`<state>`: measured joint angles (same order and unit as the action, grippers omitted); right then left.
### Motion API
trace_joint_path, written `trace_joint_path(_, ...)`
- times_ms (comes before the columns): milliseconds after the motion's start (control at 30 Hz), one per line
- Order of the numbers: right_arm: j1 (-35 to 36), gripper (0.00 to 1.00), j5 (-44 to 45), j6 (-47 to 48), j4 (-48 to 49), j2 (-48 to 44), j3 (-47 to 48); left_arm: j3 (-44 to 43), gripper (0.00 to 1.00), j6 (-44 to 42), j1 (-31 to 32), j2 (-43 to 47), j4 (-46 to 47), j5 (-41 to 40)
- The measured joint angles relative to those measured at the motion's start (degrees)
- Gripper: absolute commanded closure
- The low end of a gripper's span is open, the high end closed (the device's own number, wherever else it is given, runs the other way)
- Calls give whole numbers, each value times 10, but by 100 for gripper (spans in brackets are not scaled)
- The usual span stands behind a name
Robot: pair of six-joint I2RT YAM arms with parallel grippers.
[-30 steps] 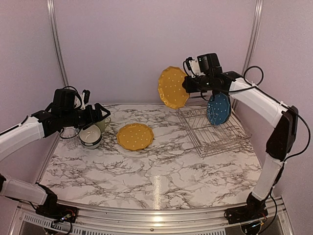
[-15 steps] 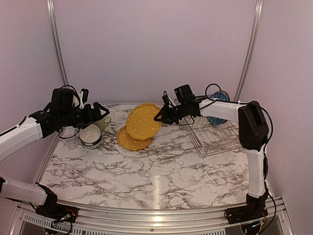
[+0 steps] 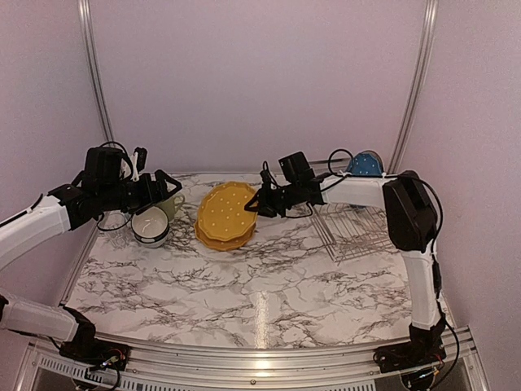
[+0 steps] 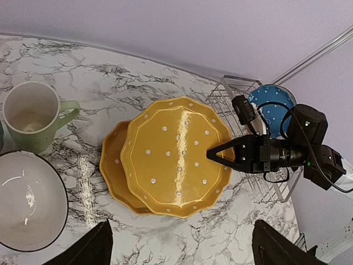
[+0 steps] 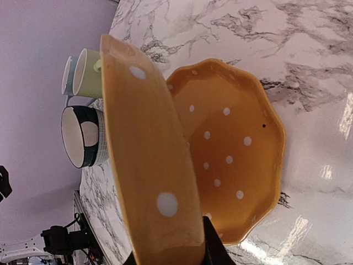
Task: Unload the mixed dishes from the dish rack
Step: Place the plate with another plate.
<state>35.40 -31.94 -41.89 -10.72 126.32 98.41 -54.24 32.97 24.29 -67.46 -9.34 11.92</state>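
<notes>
Over the desk (image 3: 269, 285), clear of the dish rack (image 3: 358, 232): mustard-yellow plate (image 3: 224, 210), swung across within a second, tilted over its twin (image 4: 113, 165), rim pinched in right pincer (image 3: 251, 204). Blue plate (image 3: 364, 165) left racked. Left pincer (image 3: 167, 186) wide, empty.

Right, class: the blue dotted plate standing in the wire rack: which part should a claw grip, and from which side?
Probably its upper rim, from above. The blue plate stands on edge in the rack, so its thin top edge is free while the wires hem in its lower part.
</notes>
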Motion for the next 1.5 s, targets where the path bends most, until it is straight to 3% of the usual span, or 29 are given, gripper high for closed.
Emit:
trace_joint_path(433, -3, 100, -22, -2, -8, 58, 26, 1, 10, 0, 0, 0, 0, 0)
trace_joint_path(967, -2, 44, 6, 83, -102, 73, 112, 5, 10, 0, 0, 0, 0, 0)
trace_joint_path(1267, -2, 28, 79, 165, -180, 73, 128, 5, 10, 0, 0, -5, 1, 1)
trace_joint_path(1500, 12, 23, 125, 219, -207, 63, 140, 5, 10, 1, 1, -12, 1, 2)
